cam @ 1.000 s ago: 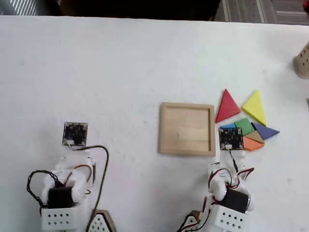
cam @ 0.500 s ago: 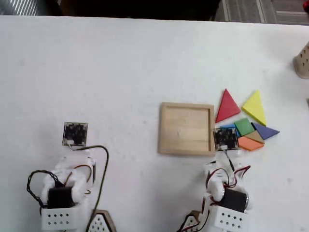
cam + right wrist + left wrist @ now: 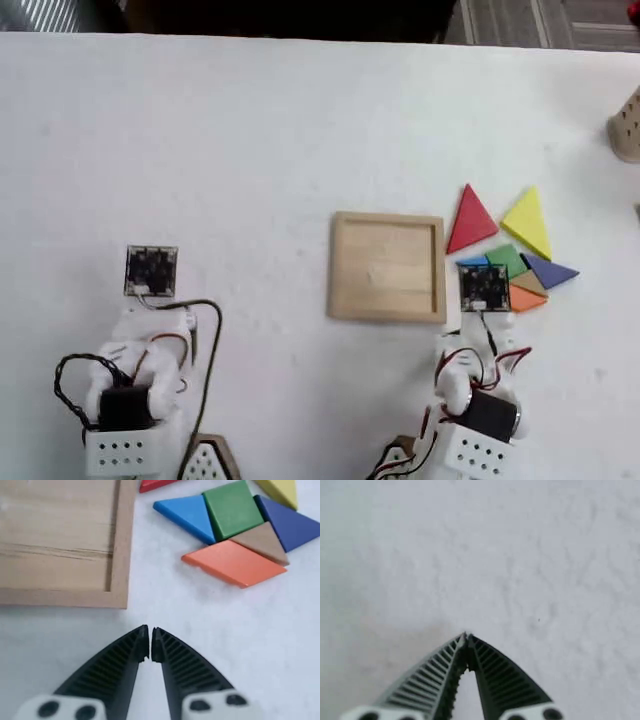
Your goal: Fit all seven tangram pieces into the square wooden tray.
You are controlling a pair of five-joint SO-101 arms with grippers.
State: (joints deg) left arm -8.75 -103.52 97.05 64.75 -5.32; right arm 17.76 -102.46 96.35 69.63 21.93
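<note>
Could shove the orange piece [image 3: 234, 564] into the brown piece [image 3: 260, 540] touching it, just beside the empty tray [image 3: 122, 540], if lowered with right gripper [image 3: 150, 642] clenched; left gripper [image 3: 466, 642] clenched too, well apart.

In the right wrist view the tray [image 3: 122, 540] runs off two picture edges, and the red triangle [image 3: 155, 484] and yellow triangle [image 3: 280, 487] are cut to slivers. From above, the right arm [image 3: 484, 287] covers most of the light blue triangle [image 3: 472, 261] and one end of the orange piece [image 3: 527, 297].
</note>
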